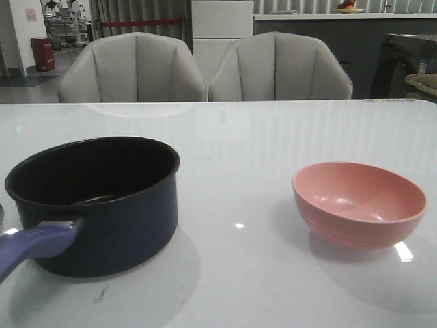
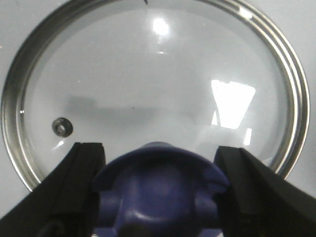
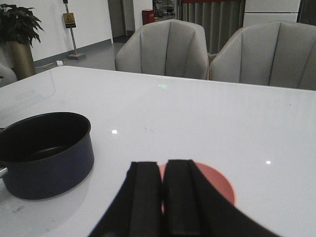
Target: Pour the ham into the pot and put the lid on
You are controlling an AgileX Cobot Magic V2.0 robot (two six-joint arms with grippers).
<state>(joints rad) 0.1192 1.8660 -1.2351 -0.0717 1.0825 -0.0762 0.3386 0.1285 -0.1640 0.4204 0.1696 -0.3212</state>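
Two vessels stand on the white table (image 1: 239, 130): the pot (image 1: 95, 205) to our left, uncovered, and the pink bowl (image 1: 360, 203) to our right, well apart. We see no ham in the bowl; inside the pot we cannot tell. Our left gripper (image 2: 160, 197) is spread open around the knob (image 2: 159, 190) of the lid (image 2: 148, 94), its fingers (image 2: 81, 182) beside the knob. Our right gripper (image 3: 163, 197) is closed on nothing, on the near side of the bowl. We judge covering is the step in hand: next we must pinch the knob firmly, lift, and centre the lid over the pot.
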